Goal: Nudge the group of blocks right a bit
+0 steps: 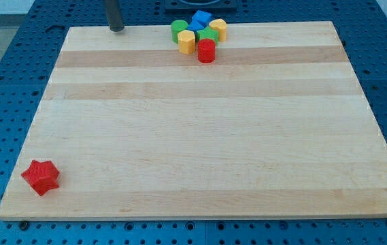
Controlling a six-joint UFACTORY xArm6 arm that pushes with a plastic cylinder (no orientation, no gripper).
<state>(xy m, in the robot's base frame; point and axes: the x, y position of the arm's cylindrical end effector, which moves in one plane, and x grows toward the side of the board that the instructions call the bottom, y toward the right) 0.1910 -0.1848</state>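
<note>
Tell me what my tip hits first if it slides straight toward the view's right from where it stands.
Probably the green block, the cluster's leftmost piece, with the yellow block just below it. My tip stands left of the group at the board's top edge; depth is uncertain.

A pale wooden board [200,136] lies on a blue perforated table [3,82] under even light.

Your wooden board [200,129] holds:
- my tip [116,29], 9 o'clock of the cluster, apart;
- top-edge cluster: green cylinder [179,30], blue block [200,18], yellow block [187,41], green block [207,35], yellow cylinder [218,28], red cylinder [207,51];
- red star block [41,177], 7 o'clock corner.
</note>
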